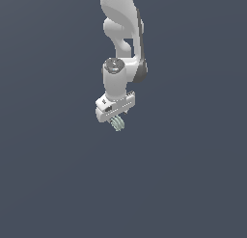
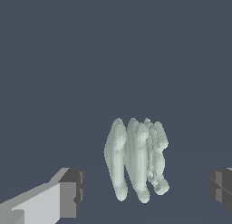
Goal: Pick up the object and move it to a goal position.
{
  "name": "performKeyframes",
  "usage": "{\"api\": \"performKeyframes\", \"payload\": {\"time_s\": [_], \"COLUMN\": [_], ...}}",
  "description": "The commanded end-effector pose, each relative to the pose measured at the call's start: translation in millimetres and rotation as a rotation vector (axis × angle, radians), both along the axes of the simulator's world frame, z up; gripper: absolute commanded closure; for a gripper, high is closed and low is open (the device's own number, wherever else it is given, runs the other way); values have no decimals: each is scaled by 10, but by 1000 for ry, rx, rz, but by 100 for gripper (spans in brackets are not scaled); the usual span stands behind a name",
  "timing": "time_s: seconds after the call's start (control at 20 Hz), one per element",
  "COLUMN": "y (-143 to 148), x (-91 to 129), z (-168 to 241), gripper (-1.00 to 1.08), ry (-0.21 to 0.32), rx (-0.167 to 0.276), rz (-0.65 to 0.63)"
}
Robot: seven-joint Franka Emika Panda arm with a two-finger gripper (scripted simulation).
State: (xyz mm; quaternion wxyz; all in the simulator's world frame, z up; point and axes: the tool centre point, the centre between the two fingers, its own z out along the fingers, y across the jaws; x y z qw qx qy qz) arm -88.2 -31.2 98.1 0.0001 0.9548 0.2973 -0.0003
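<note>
Plain slate-grey ground all round — object (image 2: 136,159) untouched between the spread pincer (image 2: 147,193) fingers.

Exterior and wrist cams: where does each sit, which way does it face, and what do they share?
Exterior view: off the arm, exact position unknown, facing the white-grey robot arm hanging from the frame's top over a plain dark backdrop; arm, wrist and claw show.
Wrist view: on the wrist, looking out along the claw at the pale mint-green, ridged, rounded lump; only the two fingers show, standing apart on either side of it.
Shared: the lump and the claw around it.
</note>
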Motion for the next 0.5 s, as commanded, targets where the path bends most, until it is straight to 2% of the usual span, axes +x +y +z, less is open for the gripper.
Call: {"api": "performKeyframes", "payload": {"time_s": [0.0,0.45], "y": [3,2], "x": [-21,-25], "z": [-12,-119], "gripper": [-92,-92], "ry": [0,0], "rx": [0,0], "rz": [15,14]}}
